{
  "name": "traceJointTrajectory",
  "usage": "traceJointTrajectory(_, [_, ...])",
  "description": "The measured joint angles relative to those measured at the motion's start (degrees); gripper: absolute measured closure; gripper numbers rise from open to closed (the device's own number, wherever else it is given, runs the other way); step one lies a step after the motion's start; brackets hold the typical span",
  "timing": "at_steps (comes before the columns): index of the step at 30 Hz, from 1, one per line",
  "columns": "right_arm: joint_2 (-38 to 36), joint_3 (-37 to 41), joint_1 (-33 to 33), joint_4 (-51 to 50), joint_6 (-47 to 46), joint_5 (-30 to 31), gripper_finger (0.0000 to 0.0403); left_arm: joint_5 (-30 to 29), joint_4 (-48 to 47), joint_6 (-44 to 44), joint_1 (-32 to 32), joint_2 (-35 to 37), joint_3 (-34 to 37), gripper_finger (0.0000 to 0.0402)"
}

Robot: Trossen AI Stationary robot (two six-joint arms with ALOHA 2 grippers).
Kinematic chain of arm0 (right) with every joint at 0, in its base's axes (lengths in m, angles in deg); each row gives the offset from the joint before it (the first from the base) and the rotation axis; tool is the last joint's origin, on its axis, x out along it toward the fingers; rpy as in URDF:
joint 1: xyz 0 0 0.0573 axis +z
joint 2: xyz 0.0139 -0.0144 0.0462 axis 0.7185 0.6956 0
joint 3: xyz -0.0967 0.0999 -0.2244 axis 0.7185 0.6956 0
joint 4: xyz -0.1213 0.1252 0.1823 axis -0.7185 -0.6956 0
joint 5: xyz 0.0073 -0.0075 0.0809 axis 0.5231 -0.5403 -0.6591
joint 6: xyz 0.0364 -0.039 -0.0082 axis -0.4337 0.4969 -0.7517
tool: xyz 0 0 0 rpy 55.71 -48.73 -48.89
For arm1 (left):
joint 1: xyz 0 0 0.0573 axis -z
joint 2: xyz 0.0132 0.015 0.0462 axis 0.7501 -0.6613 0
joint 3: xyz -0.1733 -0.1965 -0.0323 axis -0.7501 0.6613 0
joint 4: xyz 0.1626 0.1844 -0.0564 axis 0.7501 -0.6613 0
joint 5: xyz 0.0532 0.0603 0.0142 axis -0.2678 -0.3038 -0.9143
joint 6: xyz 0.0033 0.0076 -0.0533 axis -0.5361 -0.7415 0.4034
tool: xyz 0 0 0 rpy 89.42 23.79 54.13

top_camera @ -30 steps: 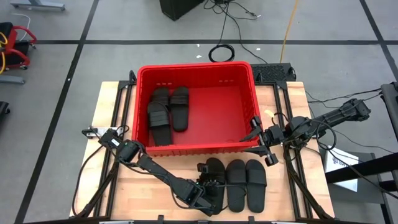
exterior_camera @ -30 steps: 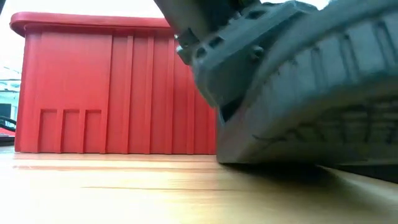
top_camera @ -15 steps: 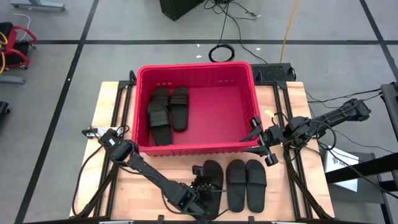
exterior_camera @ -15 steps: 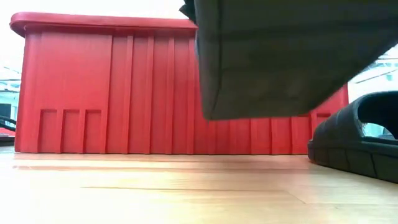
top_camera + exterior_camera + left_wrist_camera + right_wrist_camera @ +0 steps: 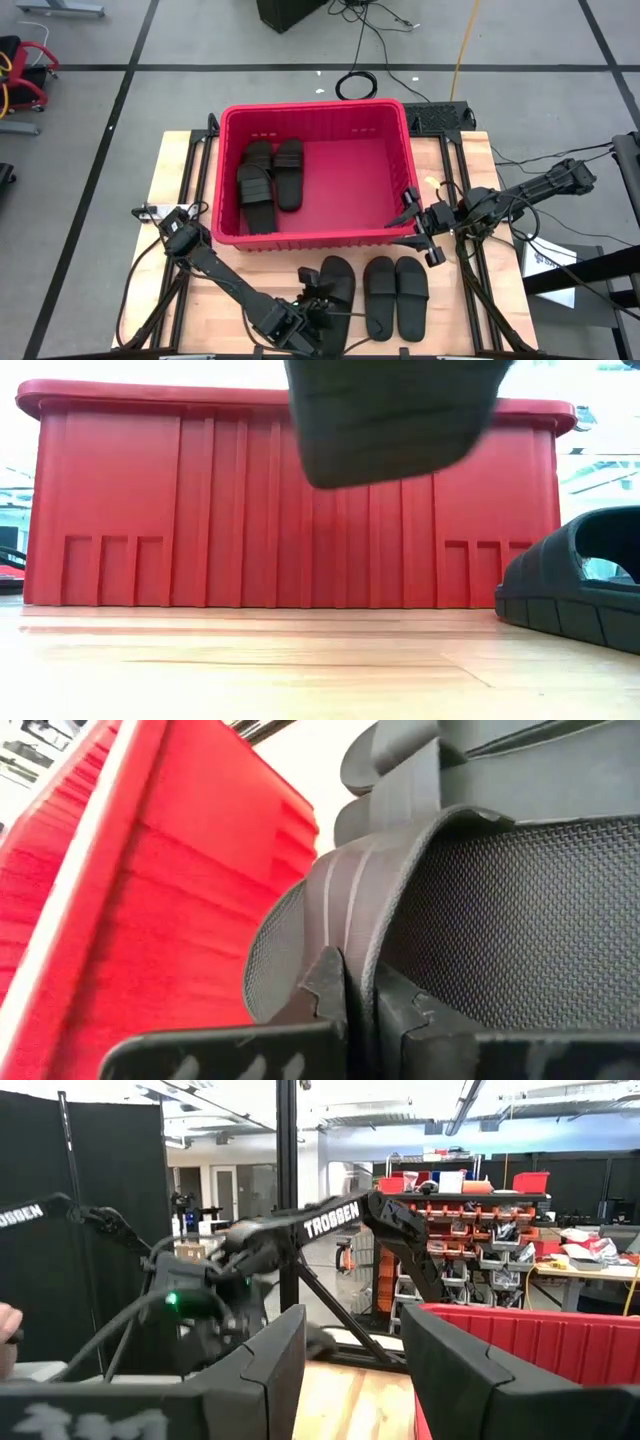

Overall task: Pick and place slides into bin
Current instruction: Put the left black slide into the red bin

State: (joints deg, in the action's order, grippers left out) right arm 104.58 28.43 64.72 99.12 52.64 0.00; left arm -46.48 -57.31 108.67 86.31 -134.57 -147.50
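Note:
My left gripper [image 5: 318, 305] is shut on a black slide [image 5: 332, 283], held up over the near part of the table; the low view shows the slide [image 5: 390, 415] hanging clear of the wood. Two more black slides [image 5: 378, 297] [image 5: 411, 296] lie side by side, soles down, on the table to its right. The red bin [image 5: 395, 140] stands behind them with three slides [image 5: 256, 186] on its floor at the left. My right gripper [image 5: 420, 226] is open and empty beside the bin's near right corner. My left gripper pinches the edge of the slide's ribbed strap [image 5: 352, 935] between its two fingers [image 5: 325, 985], one on the strap's ribbed outer face and one on its inner side. The slide is lifted clear of the table and hangs tilted.
The bin's near wall [image 5: 200, 510] stands between the held slide and the bin's inside. One resting slide [image 5: 575, 595] lies close on the right in the low view. Bare wood lies to the left of the held slide [image 5: 215, 300]. Cables and frame rails run along the table's sides.
My left gripper has lifted the slide off the table and drawn it a little toward the table's left and near edge; the slide now hangs tilted and clear of the wood. The other two slides and my right gripper have kept still.

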Motion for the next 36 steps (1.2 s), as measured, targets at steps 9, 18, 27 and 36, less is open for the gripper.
traceJointTrajectory(9, [0.61,0.00,0.04,-3.10,-1.67,0.02,0.0248,-1.77,-5.64,2.20,1.02,4.63,0.00,0.0398])
traceJointTrajectory(18, [3.70,0.00,0.06,-2.93,-3.43,0.08,0.0248,-4.50,-11.36,3.35,0.99,10.38,0.00,0.0398])
traceJointTrajectory(27, [7.41,0.00,0.00,-2.85,-2.46,1.45,0.0248,-6.99,-14.73,-2.46,0.47,17.47,0.00,0.0398])
traceJointTrajectory(36, [8.11,0.00,-0.05,-2.48,0.21,5.12,0.0248,-9.44,-22.64,-2.96,-1.58,24.86,-0.02,0.0398])
